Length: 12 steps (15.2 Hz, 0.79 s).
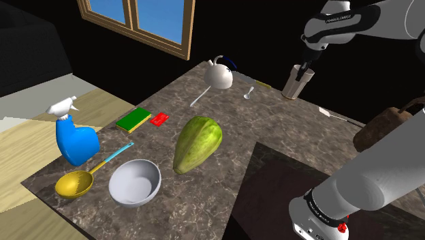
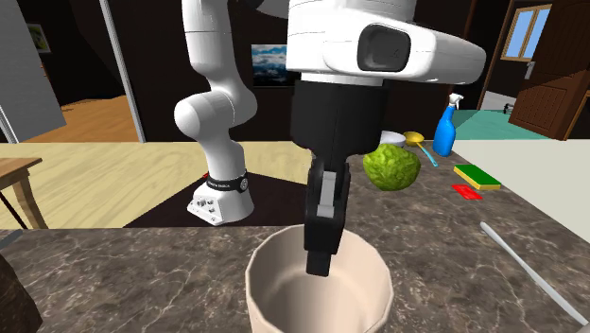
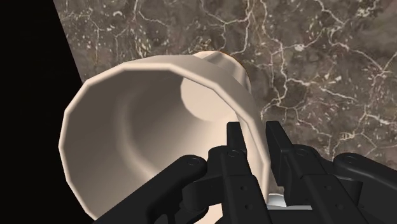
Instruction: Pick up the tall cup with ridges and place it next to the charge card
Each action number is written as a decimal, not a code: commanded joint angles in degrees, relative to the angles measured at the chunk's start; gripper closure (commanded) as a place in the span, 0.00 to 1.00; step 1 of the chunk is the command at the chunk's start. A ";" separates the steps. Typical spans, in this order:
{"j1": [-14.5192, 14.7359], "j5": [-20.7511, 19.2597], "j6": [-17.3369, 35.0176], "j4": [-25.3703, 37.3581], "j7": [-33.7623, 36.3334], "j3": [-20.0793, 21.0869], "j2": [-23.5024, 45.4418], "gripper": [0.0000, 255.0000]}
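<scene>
The bench (image 1: 286,123) carries everything. The tall cup (image 1: 294,83), pale beige, stands at the upper right of the shoulder view, close to the bench's edge, with a black area just beyond it. The gripper (image 3: 254,130) is narrow and pinches the cup's wall, one finger inside and one outside. The grasp looks made; lifting, carrying and setting down are left. The red charge card (image 1: 160,119) lies well apart at centre left, just beside a green sponge (image 1: 133,120). Bare bench between the card and the green melon (image 1: 197,143) offers room.
</scene>
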 commanded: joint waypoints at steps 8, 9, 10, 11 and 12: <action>0.18 -0.39 -6.72 5.49 -0.34 0.25 -1.43 1.00; 0.20 -0.39 -7.48 6.19 -0.40 0.28 -1.51 1.00; 0.22 -0.39 -8.24 6.90 -0.47 0.30 -1.56 1.00; 0.24 -0.37 -9.00 7.62 -0.54 0.33 -1.61 1.00; 0.26 -0.35 -9.76 8.36 -0.62 0.35 -1.64 1.00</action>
